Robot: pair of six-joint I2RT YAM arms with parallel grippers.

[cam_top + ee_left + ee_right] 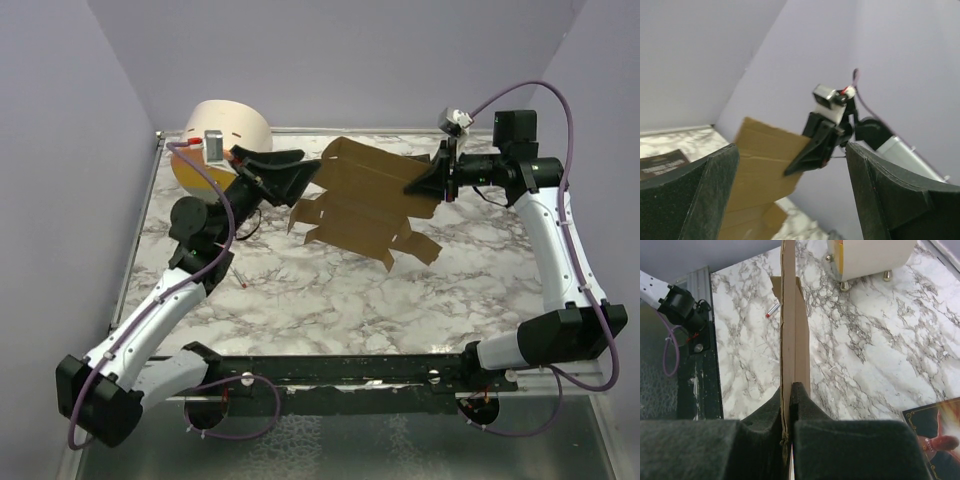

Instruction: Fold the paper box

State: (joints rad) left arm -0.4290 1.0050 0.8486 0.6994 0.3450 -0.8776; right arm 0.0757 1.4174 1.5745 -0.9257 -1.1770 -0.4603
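The paper box [365, 205] is a flat brown die-cut sheet with tabs along its near edge, raised at a tilt over the middle of the table. My right gripper [412, 186] is shut on the sheet's right edge. In the right wrist view the sheet [789, 315] runs edge-on between the pressed fingertips of the right gripper [789, 392]. My left gripper [305, 172] stands open just left of the sheet. The left wrist view shows its jaws wide apart around the left gripper's middle [790, 200], with the cardboard [765, 160] beyond them and nothing between them.
A big cream cylinder [228, 128] with an orange-yellow face stands at the back left, behind the left arm. A dark-covered book [935, 430] lies on the marble table [300, 300] below the right gripper. A small red-tipped stick [243, 285] lies at the near left.
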